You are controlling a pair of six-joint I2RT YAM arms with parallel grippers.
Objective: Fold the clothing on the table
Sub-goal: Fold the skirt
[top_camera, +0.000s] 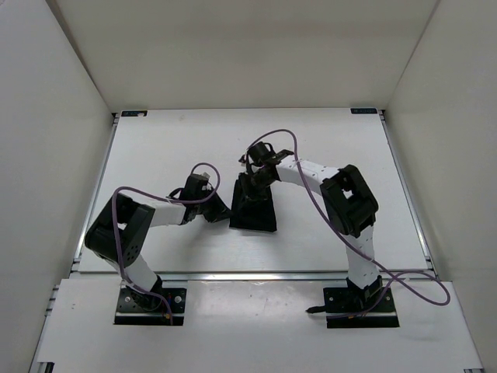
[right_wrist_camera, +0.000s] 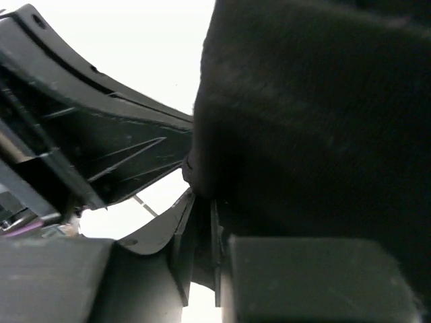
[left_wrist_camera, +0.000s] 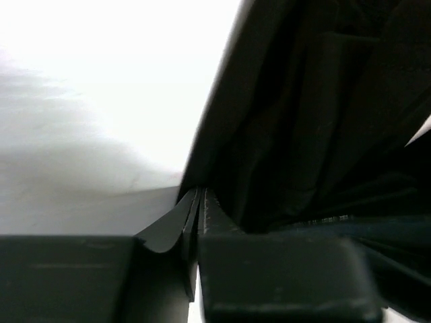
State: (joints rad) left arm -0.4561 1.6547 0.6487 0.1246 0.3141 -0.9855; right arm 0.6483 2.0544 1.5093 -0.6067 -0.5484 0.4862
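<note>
The black clothing (top_camera: 256, 214) lies in a small folded heap on the white surface (top_camera: 155, 155), just right of the left tool (top_camera: 217, 208) and directly beneath the right tool (top_camera: 248, 185). Each tool's jaws stand a thin slit apart at the cloth's edge (pinching it or not, I cannot tell).

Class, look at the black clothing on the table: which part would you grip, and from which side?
Probably its left edge, approached low from the left: the clothing lies as a flat stacked rectangle, so only an edge offers a pinch, and the left gripper sits there.
</note>
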